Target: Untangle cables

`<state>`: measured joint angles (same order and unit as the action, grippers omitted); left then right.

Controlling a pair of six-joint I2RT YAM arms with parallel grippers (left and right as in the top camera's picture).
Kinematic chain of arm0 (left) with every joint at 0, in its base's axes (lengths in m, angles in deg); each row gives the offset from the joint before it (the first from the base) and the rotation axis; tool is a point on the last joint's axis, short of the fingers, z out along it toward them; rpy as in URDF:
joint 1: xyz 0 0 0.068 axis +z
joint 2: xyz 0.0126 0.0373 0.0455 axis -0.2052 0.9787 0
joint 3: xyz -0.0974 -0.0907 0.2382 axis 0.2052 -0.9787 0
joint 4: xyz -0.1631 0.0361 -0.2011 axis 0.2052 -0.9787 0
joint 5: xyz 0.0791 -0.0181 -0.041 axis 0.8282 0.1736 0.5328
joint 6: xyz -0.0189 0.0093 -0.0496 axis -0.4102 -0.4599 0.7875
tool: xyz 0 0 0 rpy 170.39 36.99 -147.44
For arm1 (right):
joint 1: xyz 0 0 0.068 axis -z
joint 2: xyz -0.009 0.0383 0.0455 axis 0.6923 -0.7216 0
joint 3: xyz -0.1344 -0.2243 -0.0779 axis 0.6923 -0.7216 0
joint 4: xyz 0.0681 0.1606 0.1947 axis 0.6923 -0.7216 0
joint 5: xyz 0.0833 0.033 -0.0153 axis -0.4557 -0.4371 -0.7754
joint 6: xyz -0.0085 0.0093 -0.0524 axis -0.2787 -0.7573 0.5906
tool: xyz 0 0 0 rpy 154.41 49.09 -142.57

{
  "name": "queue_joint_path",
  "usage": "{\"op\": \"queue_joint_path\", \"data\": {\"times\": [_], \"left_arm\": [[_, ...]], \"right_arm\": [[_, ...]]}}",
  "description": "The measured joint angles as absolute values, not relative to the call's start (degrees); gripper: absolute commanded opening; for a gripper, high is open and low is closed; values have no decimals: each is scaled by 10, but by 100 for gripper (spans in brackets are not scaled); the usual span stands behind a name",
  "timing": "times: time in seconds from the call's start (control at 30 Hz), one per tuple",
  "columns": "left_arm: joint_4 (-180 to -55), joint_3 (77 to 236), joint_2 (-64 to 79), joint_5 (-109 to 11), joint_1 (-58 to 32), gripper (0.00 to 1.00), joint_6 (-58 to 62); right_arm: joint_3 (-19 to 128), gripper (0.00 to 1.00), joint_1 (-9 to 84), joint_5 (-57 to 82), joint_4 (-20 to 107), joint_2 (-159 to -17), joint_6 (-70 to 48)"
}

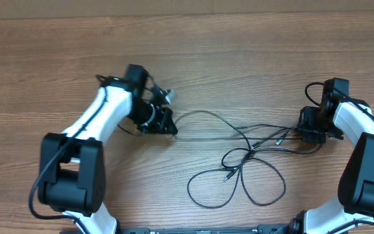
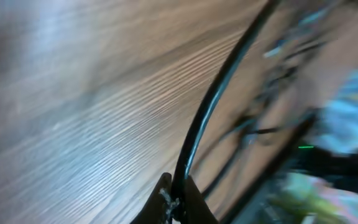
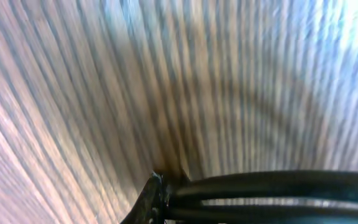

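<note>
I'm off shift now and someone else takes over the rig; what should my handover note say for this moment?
Hands: left hand shut on one cable; right hand shut on at least two strands.
Things: cables stretched between both hands over the table, crossed mid-span, two loose loops lying nearer the robot.
Done: both sides gripped.
Left: undo the crossing, separate the cords.

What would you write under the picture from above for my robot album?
The left gripper and right gripper each pinch thin black cables, loops tangled on the wooden table.
</note>
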<state>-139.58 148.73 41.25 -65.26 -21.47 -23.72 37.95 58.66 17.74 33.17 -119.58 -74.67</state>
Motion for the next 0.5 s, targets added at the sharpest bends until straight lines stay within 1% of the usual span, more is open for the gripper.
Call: {"op": "queue_joint_path", "data": {"times": [0.13,0.23,0.4,0.5], "left_arm": [[-1377,1493,389,-779,-161,4,-270],[-1367,1494,374,-833,-131,4,-273],[-1355,1496,371,-845,-56,4,-247],[-1351,1497,371,-821,-9,4,-216]], "right_arm": [[381,4,582,191,330,-1196,-746],[381,5,578,185,330,-1196,-729],[381,14,552,165,345,-1196,-665],[380,24,514,140,372,-1198,-622]]}}
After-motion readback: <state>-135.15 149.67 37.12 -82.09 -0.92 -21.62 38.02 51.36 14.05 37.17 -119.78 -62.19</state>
